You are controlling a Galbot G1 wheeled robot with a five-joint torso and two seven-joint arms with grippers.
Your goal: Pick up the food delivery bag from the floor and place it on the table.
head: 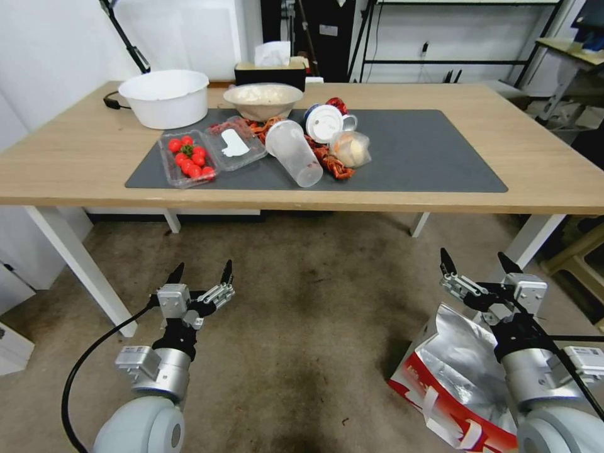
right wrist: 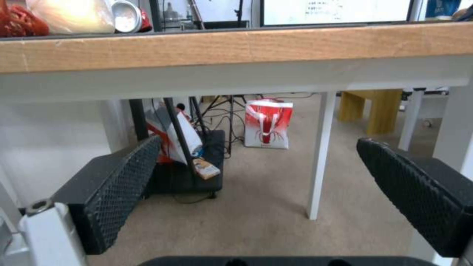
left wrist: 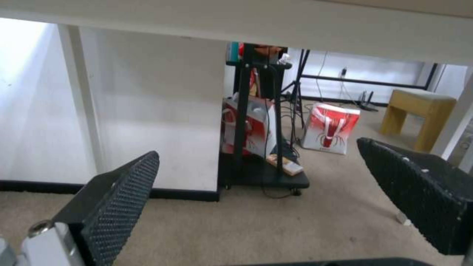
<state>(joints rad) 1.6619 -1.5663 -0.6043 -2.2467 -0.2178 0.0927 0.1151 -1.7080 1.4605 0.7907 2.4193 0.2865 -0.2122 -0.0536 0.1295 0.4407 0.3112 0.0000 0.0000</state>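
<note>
The food delivery bag lies on the floor at the lower right, with its silver foil lining open and its red trim below. My right gripper hovers open just above and behind the bag's top edge, touching nothing. My left gripper is open over bare floor at the left, far from the bag. Beyond both stands the table with its dark grey mat. Each wrist view looks under the table between open fingers.
On the mat's left half are a tomato tray, a tipped clear cup and bowls, with a small plastic food bag just right of the mat's centre. White table legs flank the floor. A wooden stool stands at the right. Another crayfish-print bag sits far behind the table.
</note>
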